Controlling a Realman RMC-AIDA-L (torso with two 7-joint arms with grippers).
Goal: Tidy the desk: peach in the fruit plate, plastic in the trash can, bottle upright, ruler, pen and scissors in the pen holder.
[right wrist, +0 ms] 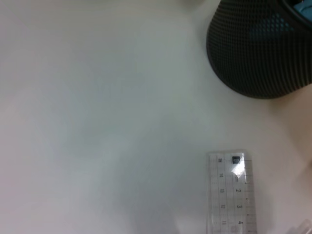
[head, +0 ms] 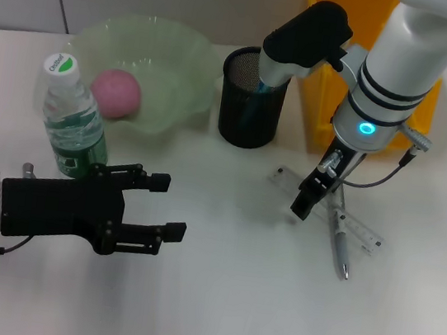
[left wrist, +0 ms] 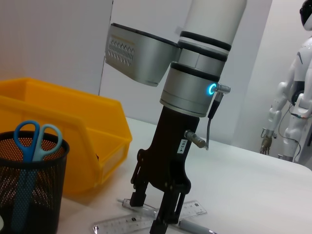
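From the head view I have the peach (head: 116, 92) already sitting in the fruit plate (head: 180, 61) and the bottle (head: 73, 121) standing upright beside it. The pen holder (head: 252, 98) carries something blue inside. My right tool (head: 309, 198) hangs over the ruler (head: 364, 234) and pen (head: 338, 250), which lie crossed on the counter (head: 213, 299); I judge those two are what is left. My left tool (head: 156, 205) waits raised near the bottle, fingers spread, holding nothing. I see no loose plastic.

On the left wrist view the scissors (left wrist: 33, 146) stand in the holder, so that item is done. The right tool (left wrist: 152, 210) has its fingers apart just above the ruler (left wrist: 146, 219), not yet pinching it.

The right wrist view shows only the ruler end (right wrist: 231, 192) near the holder (right wrist: 261, 53).
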